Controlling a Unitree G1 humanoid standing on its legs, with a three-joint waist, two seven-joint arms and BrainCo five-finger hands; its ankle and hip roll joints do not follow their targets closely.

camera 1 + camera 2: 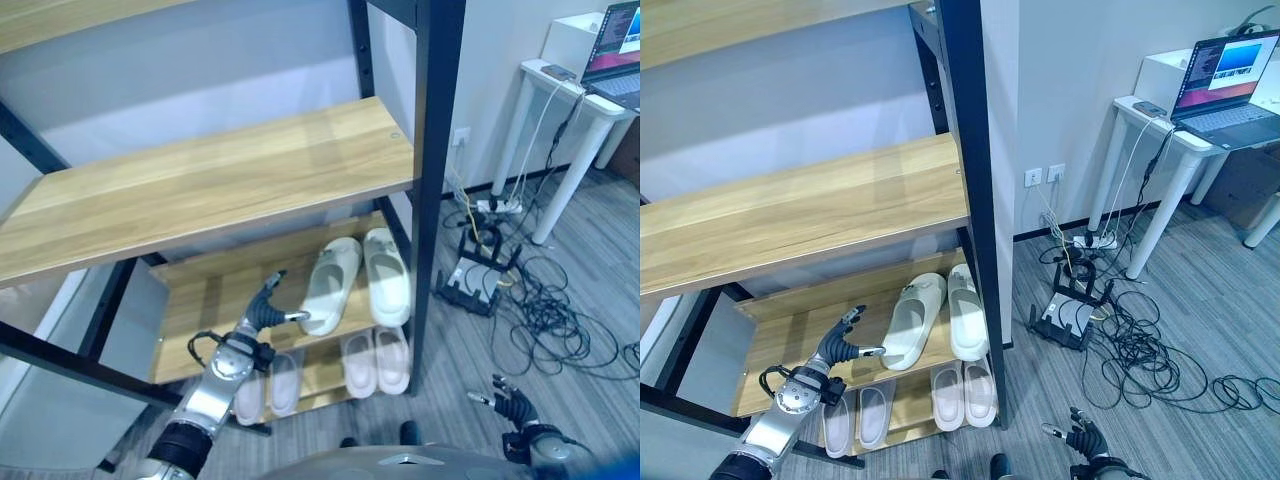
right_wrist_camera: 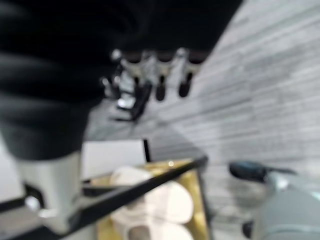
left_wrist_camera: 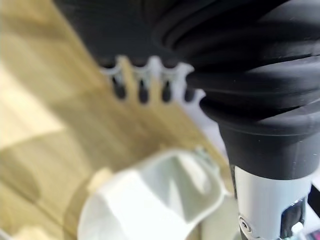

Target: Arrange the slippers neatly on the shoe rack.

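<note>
L robot hand, fingers relaxed & holding nothing, thumb tip at heel of tilted white slipper near front edge of shoe rack mid shelf, its mate straight beside it; R robot hand slack-fingered over floor.

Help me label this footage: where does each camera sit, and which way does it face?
Left eye view: on the head, looking down at the shoe rack; left hand beside the angled slipper, right hand low over the floor.
Right eye view: same head, slightly aside; both share the rack, the slippers and the desk.
Left wrist view: along the left hand's fingers over the wooden shelf, slipper close below.
Right wrist view: along the right hand's fingers toward the grey floor; the rack's corner shows.
</note>
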